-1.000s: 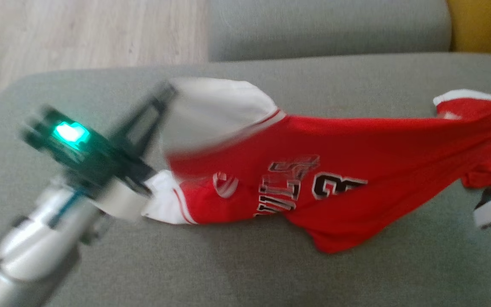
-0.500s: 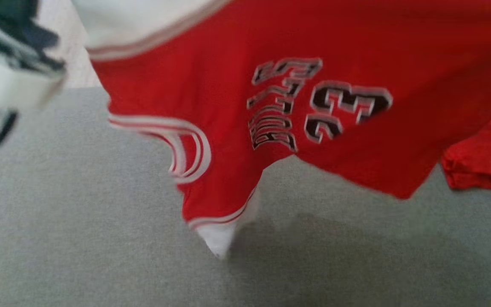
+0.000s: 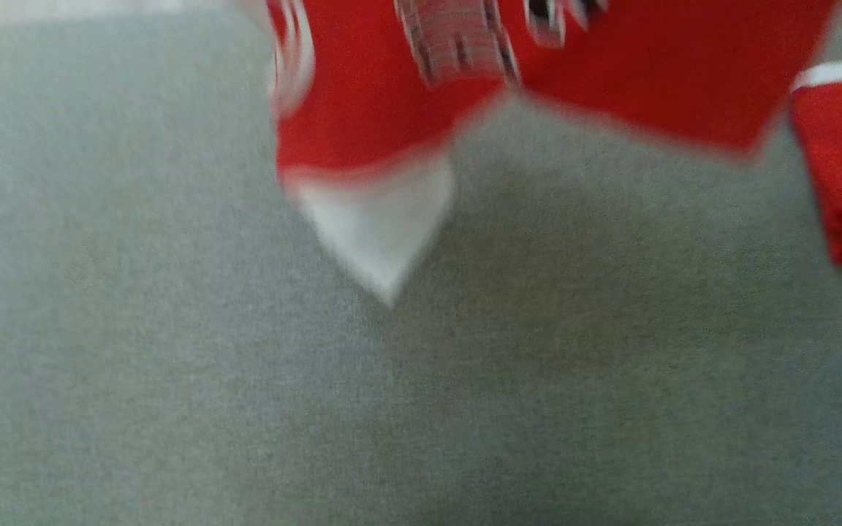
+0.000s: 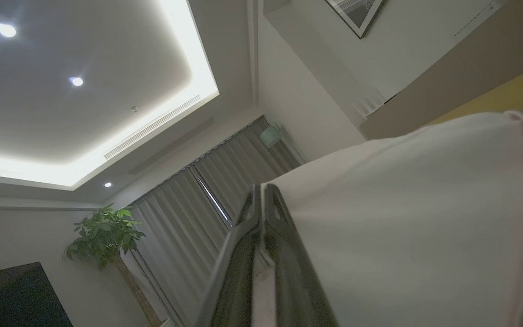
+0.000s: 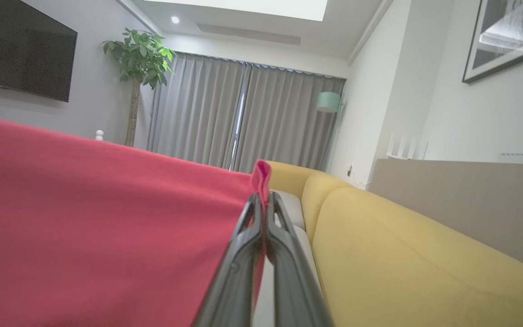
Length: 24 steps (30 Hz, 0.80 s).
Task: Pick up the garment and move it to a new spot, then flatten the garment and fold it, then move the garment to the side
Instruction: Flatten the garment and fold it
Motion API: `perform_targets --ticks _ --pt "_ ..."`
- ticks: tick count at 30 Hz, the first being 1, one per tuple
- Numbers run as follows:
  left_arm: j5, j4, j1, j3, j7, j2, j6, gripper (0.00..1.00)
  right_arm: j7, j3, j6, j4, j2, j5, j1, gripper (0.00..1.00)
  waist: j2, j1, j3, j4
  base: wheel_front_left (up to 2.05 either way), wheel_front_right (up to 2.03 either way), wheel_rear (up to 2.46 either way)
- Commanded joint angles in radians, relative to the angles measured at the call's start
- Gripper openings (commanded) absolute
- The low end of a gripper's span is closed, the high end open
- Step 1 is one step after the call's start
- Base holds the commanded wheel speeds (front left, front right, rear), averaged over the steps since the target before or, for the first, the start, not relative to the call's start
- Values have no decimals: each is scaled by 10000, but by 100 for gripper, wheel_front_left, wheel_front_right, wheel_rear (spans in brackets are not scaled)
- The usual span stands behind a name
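Left hand (image 4: 261, 195): fingers pressed together, pinching a white edge of the garment (image 4: 402, 218).
Right hand (image 5: 263, 202): pressed together on a red hem, a small fold poking above the tips.
Garment: red and white jersey, held up between both hands, its white corner hanging over the grey cushion (image 3: 172, 365); contact unclear through blur.
Handling: likely light, soft and limp; sags between grips, could slip.
Where to hold: opposite edges, kept taut for laying flat.
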Motion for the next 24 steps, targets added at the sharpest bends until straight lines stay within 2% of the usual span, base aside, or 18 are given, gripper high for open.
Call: perform_targets --ticks 1,2,6,8,11,18,24 --pt "330 323 -1130 419 -305 247 344 0 -586 192 -9 344 118 -194 -849 0 0 -5 1107 122 0 0 0" --pt "330 323 -1130 419 -305 247 344 0 -586 192 -9 344 118 -194 -849 0 0 -5 1107 122 0 0 0" --pt "795 709 -2290 680 -596 -96 928 0 -1596 466 -9 1428 87 -586 -2280 0 0 -5 1695 327 0 0 0" --pt "933 175 -2408 887 -608 -165 1104 0 -1803 614 -9 1762 -25 -734 -2631 0 0 -5 1935 476 0 0 0" --pt "928 -606 -1921 1238 -612 -31 1030 0 -1912 802 -9 2073 -120 -665 -2685 0 0 -5 2262 678 0 0 0" --pt "685 -2499 970 1753 -615 121 221 0 -1929 818 -9 1544 -350 -163 -1019 0 0 -5 2415 954 0 0 0" --pt "550 -4223 4800 2229 -615 286 130 0 -1930 662 -9 627 -496 627 1646 0 0 -5 1734 813 0 0 0"
